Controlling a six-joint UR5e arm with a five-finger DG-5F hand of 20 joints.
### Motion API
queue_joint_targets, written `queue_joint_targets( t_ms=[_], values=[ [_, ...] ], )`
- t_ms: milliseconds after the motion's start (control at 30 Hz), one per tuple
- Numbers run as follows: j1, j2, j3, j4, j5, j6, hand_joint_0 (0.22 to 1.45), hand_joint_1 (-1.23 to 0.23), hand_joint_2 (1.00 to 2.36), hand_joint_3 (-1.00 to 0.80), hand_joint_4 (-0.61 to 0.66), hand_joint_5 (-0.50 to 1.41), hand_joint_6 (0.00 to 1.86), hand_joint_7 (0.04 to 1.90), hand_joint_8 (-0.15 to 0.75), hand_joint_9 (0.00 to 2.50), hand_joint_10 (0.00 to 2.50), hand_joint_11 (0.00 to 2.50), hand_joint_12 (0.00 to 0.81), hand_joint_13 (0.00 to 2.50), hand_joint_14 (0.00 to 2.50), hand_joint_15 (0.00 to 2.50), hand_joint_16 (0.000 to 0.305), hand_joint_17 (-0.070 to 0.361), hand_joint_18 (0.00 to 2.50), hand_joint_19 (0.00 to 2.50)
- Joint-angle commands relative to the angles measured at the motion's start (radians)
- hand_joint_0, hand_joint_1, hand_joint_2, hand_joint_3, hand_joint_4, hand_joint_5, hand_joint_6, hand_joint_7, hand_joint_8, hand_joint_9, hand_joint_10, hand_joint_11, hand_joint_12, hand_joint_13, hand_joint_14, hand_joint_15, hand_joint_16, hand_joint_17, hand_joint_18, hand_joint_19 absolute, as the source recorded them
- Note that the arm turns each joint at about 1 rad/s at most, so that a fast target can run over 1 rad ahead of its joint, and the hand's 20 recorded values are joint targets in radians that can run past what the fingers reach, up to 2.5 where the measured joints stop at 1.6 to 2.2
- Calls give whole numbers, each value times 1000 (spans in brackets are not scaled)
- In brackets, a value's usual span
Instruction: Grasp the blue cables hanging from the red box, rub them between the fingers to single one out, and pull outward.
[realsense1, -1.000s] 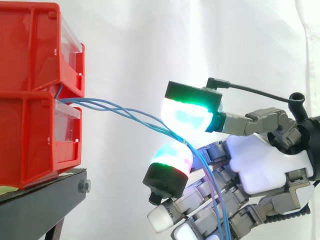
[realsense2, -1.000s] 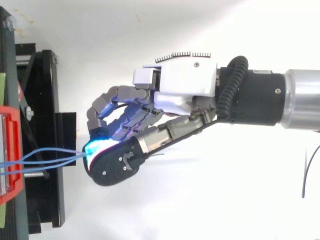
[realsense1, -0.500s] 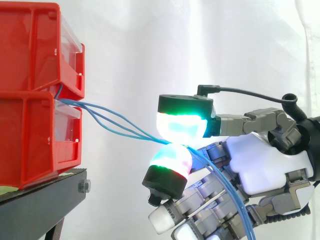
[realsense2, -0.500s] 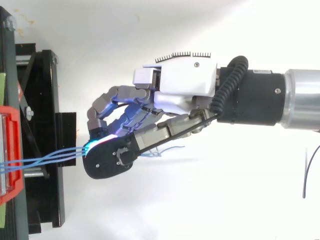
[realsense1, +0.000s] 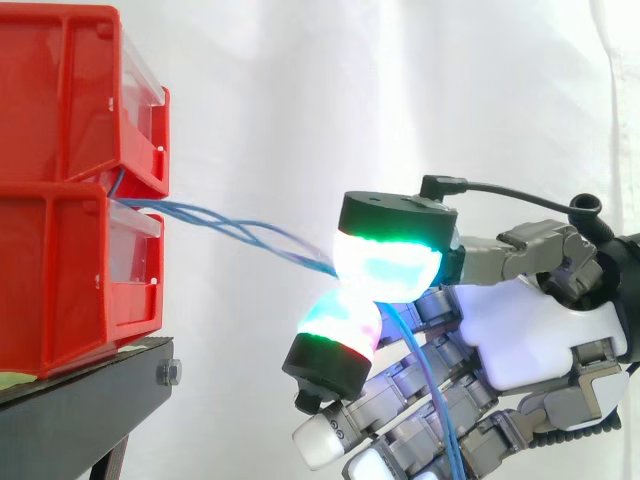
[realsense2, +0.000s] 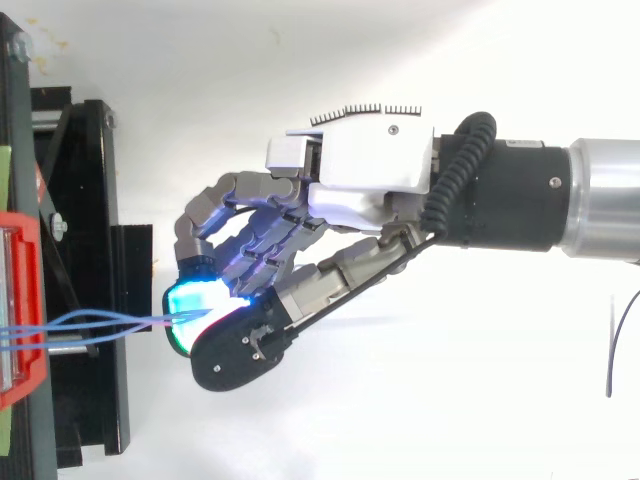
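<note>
**Cables pinched, box across the gap**

The fingers (realsense1: 388, 268) are clamped pad to pad on the blue cables (realsense1: 235, 226), whose loose ends trail down past the hand (realsense1: 530, 340). From the pinch the strands rise gently toward the red box (realsense1: 60, 270) on its black stand (realsense1: 80, 410). The outward pull should probably follow that line, away from the box.

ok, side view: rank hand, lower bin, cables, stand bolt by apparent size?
1. hand, cut off by the frame edge
2. lower bin, also cut off; not far behind the hand, so the top two are unsure
3. cables, long but thin
4. bolt
</note>
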Motion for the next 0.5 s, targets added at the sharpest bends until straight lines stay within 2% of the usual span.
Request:
queue_joint_targets(
  t_ms=[0,67,200,333,467],
  values=[
    [0,1,0,1,0,0,736,-925,1001,-491,50,-194,903,1032,222,637,10,356,355,735,21,519,47,106,676,499],
    [0,1,0,1,0,-1,744,-928,1000,-500,57,-194,904,1011,219,634,12,354,351,733,19,516,47,105,678,490],
    [0,-1,0,0,0,0,618,-932,1000,-500,60,-192,902,1015,218,640,10,361,347,735,20,543,46,104,675,524],
    [0,-1,0,1,0,0,500,-847,1000,-500,79,-183,899,1014,243,676,10,359,371,757,19,547,50,114,693,537],
    [0,1,0,1,0,0,472,-764,1000,-500,82,-175,892,1022,256,709,10,351,386,772,20,538,52,118,703,545]
  ],
)
